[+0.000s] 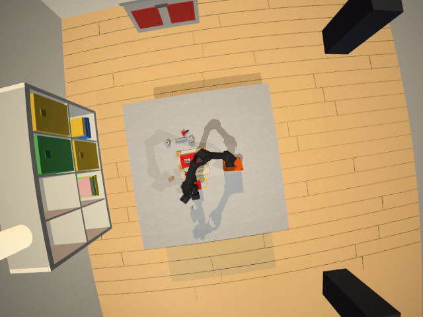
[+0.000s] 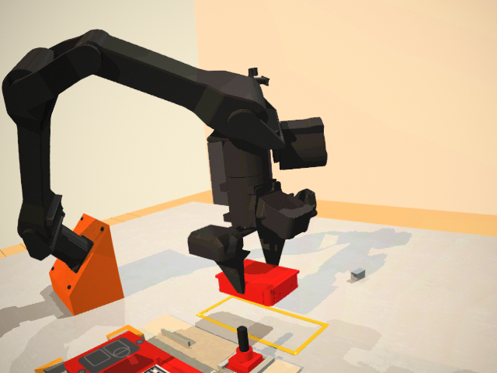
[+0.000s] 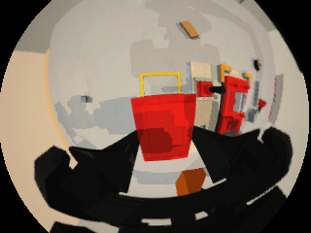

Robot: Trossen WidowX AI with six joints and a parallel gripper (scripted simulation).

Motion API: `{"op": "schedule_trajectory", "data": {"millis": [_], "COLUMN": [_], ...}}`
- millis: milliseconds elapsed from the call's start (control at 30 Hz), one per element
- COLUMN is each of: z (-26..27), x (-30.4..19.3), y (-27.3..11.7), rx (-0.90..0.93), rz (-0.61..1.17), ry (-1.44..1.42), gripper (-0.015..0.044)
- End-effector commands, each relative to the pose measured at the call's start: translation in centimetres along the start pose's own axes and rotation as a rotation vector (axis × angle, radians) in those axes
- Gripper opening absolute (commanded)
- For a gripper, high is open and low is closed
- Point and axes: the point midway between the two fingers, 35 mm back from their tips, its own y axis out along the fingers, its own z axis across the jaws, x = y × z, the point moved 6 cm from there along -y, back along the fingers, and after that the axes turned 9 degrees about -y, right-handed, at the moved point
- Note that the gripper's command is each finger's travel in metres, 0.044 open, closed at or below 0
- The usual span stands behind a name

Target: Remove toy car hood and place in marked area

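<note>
End effector [image 2: 256,266] clamped on red hood [image 2: 262,283], carried at frame centre. Held off the surface, likely for lowering into yellow-outlined marked area [image 2: 262,325] just below.

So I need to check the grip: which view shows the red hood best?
The exterior view: the red hood hangs whole between the gripper fingers, above the table beside the yellow marked area. The wrist view shows only its top face, close and distorted. In the top view the arm hides most of it.

hood [image 2: 268,280]: matt red plastic | pincer [image 2: 256,268]: matt black | floor [image 1: 341,136]: wood planks
</note>
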Motion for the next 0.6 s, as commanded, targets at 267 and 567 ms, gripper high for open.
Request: {"op": "schedule_trajectory", "data": {"millis": [267,567], "z": [0.0,0.0], "x": [0.0,0.0], "y": [0.9,1.4], "rx": [-0.005,-0.006], "rz": [-0.002,-0.002], "ry": [-0.006,-0.006], "gripper": [0.0000,0.0000]}}
